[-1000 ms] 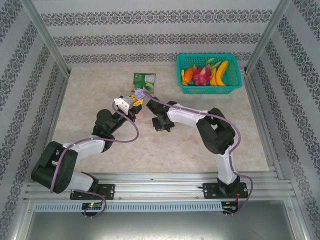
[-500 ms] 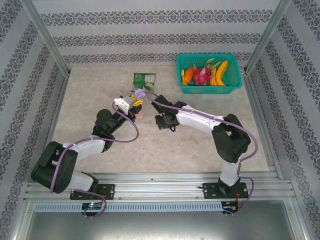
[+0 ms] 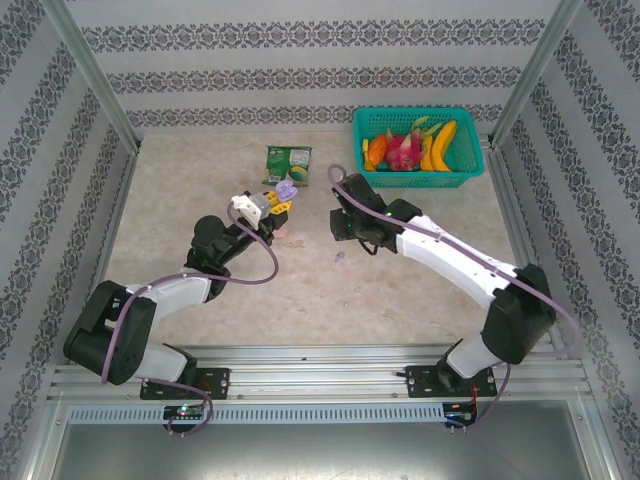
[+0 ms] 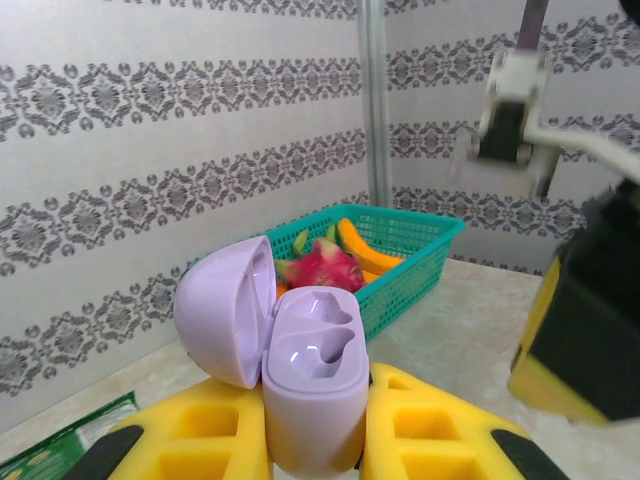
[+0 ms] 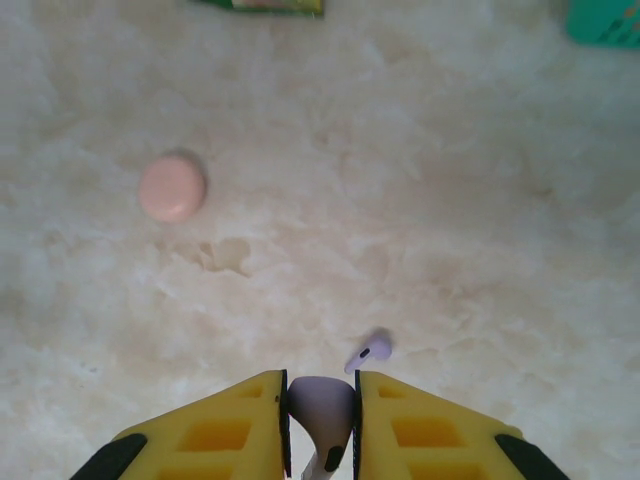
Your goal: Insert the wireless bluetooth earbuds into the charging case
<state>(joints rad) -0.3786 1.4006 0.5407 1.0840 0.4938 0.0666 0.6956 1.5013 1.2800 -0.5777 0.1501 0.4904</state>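
Your right gripper [image 5: 320,415] is pinched narrow on a tiny lilac plastic stemmed earbud [image 5: 318,395] over mid-table, and your left gripper [image 4: 315,445] clamps the open lilac clamshell charging case [image 4: 310,365], so go easy: that bud's probably light, slick and pops out, best held by its fat head.

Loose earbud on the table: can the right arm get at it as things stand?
Probably not yet. The loose earbud lies on bare table just ahead of the right gripper with nothing around it, but that gripper is shut on a second earbud, which would have to go first.

Table [image 3: 200,190] bears basket [image 3: 420,180], packet [image 3: 288,160], pink case [image 5: 172,187], earbud [image 5: 370,350].
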